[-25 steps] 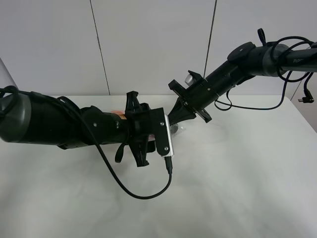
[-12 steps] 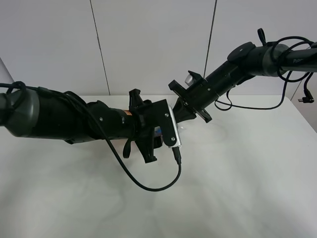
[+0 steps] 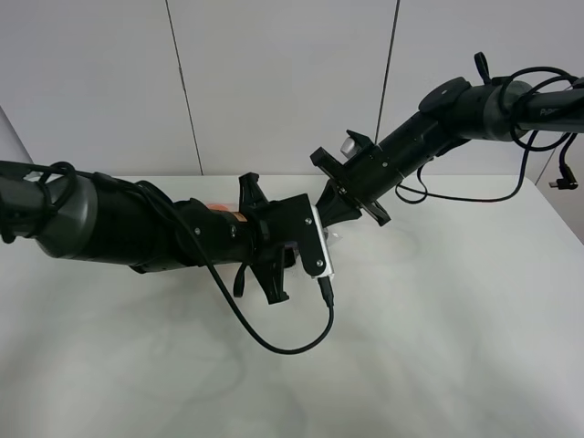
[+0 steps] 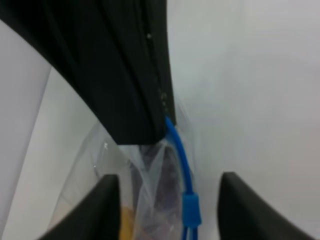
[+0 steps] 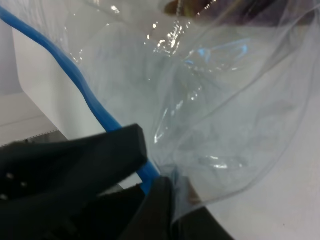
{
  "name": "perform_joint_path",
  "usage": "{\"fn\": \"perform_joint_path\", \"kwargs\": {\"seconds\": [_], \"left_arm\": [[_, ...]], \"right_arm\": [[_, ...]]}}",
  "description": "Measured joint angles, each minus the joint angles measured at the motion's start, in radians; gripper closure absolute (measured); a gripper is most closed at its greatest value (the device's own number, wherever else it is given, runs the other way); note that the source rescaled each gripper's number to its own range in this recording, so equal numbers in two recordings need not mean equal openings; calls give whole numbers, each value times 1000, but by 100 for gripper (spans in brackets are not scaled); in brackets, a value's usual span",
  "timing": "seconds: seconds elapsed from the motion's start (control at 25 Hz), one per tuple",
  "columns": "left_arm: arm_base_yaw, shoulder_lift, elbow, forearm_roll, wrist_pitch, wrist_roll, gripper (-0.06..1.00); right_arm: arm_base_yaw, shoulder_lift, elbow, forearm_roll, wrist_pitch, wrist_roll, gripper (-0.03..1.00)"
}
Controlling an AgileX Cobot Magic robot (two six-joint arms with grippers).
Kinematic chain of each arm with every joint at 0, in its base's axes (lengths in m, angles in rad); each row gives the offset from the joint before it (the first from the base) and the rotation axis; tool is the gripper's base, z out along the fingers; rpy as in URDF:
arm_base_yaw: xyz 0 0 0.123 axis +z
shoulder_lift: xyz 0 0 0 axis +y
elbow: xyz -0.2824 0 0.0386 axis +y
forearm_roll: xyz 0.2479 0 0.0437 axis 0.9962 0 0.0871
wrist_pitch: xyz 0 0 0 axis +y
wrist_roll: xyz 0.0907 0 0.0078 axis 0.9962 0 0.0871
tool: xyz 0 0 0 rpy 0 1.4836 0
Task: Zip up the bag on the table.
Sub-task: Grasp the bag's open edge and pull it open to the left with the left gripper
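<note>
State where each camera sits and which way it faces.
Exterior high: up high, facing down on the table; left arm, right arm show.
Left wrist: faces past the open left hand to the bag's blue zipper strip.
Right wrist: close on the bag; right hand shut on it.
Both wrist views share the blue zipper strip.

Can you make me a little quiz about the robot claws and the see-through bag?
1. True or false: the right claw is pinching the bag at its edge.
2. Pick one: the strip along the bag's edge is A red, B blue, C green.
3. Fill in: the left claw has one finger on each side of the zipper ____.

Key: 1 true. 2 B. 3 slider.
</note>
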Motion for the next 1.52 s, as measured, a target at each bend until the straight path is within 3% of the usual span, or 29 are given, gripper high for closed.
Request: {"fn": "perform_joint_path", "kwargs": {"seconds": [0.32,0.64,1.12,1.52], "left_arm": [[0,0,0,0,4,0,64],[0,0,0,0,6,0,91],[0,0,0,0,-13,0,94],[21,0,0,3,-53,61,94]], "right_arm": [[0,0,0,0,0,0,97],[0,0,0,-1,0,0,97],[0,0,0,0,-4,0,97],[0,0,0,12,-18,0,97]]}}
